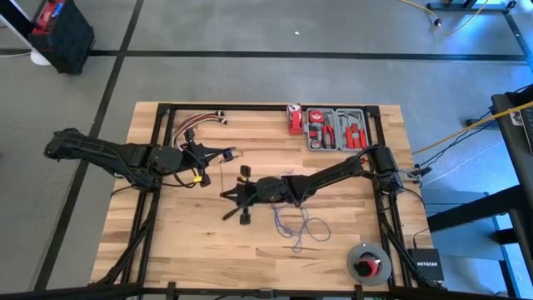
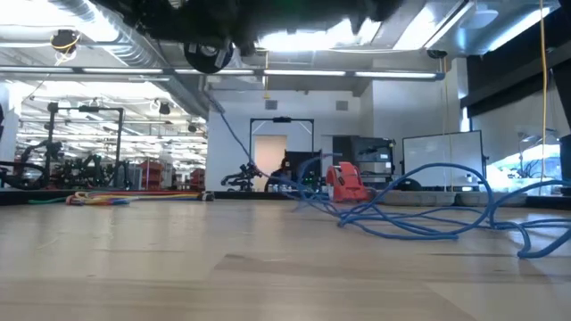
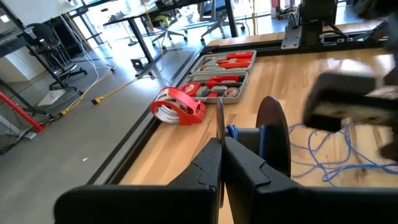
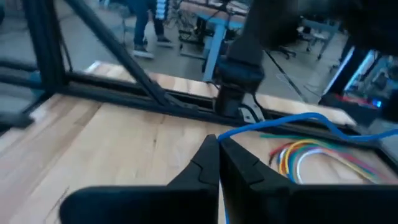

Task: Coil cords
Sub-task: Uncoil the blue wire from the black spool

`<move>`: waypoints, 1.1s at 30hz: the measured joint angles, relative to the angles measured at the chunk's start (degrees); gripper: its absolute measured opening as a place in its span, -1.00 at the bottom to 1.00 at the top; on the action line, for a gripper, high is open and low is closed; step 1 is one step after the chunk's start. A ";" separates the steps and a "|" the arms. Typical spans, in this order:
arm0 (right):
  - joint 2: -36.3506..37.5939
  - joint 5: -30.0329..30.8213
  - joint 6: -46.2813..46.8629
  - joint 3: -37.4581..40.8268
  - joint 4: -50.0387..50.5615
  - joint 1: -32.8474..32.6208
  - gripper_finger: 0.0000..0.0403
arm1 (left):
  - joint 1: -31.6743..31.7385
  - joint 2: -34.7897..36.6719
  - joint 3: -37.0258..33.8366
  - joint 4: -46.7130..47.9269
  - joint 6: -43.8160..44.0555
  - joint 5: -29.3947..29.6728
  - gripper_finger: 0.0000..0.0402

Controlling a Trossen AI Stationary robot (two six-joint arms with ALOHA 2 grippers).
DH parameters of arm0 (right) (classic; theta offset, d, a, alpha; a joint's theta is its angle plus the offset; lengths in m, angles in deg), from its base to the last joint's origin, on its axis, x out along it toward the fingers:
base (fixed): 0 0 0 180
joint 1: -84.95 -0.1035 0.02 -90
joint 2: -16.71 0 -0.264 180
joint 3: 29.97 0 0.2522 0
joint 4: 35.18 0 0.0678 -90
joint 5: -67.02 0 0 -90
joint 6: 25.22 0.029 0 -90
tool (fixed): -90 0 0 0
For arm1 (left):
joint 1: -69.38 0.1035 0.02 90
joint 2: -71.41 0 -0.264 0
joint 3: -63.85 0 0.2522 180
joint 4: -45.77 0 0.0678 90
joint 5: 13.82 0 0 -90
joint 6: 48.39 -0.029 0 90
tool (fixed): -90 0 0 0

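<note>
The thin blue-violet cord [image 1: 296, 223] lies mostly in a loose tangle on the table, right of centre and toward the near edge; it also shows in the low view [image 2: 419, 214]. One strand [image 2: 230, 132] rises from the tangle to a small black spool [image 2: 207, 55] held above the table. My left gripper [image 1: 227, 153] is shut on that spool [image 3: 273, 134], which has some blue turns on its hub [image 3: 231, 130]. My right gripper [image 1: 226, 195], at mid-table, is shut on the cord [image 4: 292, 119]. My left gripper pinches the rim of the spool's thin black flange [image 3: 219, 121] between its two fingers. The flange stands on edge in line with the fingers. The spool is lifted clear of the table. My right gripper pinches a single strand of the cord [image 4: 225, 135] at its fingertips. From there the strand runs off sideways, clear of the table. Which stretch of the cord this is does not show.
A bundle of red, yellow and white wires [image 1: 193, 125] lies at the far left. A red tape dispenser [image 1: 294, 118] and a grey tool tray [image 1: 336, 129] stand at the far edge. A grey reel [image 1: 369, 262] sits at the near right corner.
</note>
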 joint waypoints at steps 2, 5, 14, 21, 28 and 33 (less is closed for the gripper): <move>0.03 1.17 -3.66 -2.91 4.42 -1.27 -0.97 | 0.00 0.00 0.00 0.08 -0.01 0.00 -0.97; 0.44 5.96 -9.96 -7.44 10.31 -3.67 -0.98 | 0.00 0.00 0.00 0.17 0.00 0.00 -0.97; 7.56 29.46 -25.11 -12.28 19.29 -12.12 -0.99 | 0.00 0.00 0.00 1.81 0.87 -0.24 -0.97; 11.76 43.87 -17.70 -12.28 38.35 -16.12 -0.98 | 0.01 0.00 0.00 1.32 0.91 -0.02 -0.97; 12.02 48.53 7.47 -8.11 62.78 -14.63 -0.99 | -2.74 0.28 0.00 -5.13 -1.08 -3.60 -0.97; 11.42 39.60 10.77 2.46 50.95 -12.38 -0.99 | -4.85 0.26 0.00 -9.94 -4.82 -3.61 -0.97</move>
